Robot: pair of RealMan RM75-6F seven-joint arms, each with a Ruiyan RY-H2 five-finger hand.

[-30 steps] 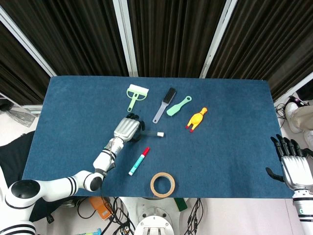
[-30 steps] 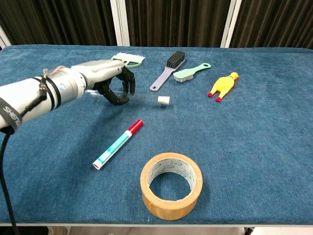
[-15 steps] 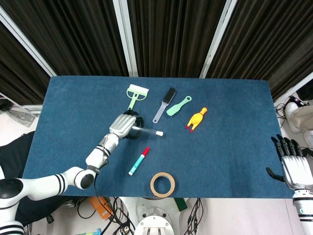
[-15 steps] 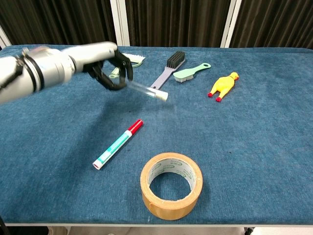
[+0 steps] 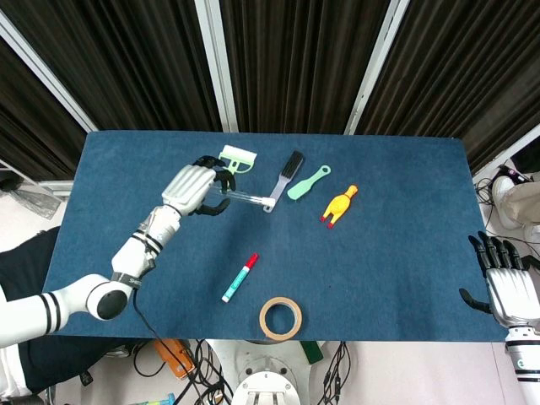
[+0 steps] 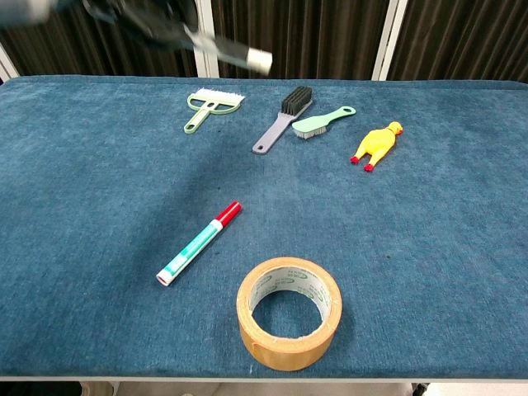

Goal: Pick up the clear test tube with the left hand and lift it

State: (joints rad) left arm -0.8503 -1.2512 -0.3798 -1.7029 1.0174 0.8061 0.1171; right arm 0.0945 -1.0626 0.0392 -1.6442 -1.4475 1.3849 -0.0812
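My left hand (image 5: 196, 189) grips the clear test tube (image 5: 250, 199) well above the blue table (image 5: 396, 245). The tube sticks out to the right of the hand, its white cap at the far end. In the chest view the left hand (image 6: 140, 15) is a blurred shape at the top edge, and the test tube (image 6: 235, 52) hangs in front of the dark curtains. My right hand (image 5: 504, 282) rests off the table's right front corner, fingers spread, holding nothing.
On the table lie a green scraper (image 5: 234, 162), a black brush (image 5: 285, 179), a green brush (image 5: 309, 181), a yellow rubber chicken (image 5: 339, 205), a red-capped marker (image 5: 240, 278) and a roll of brown tape (image 5: 280, 317).
My left hand has raised the test tube off the table, up and toward the far left. The right hand has not moved.
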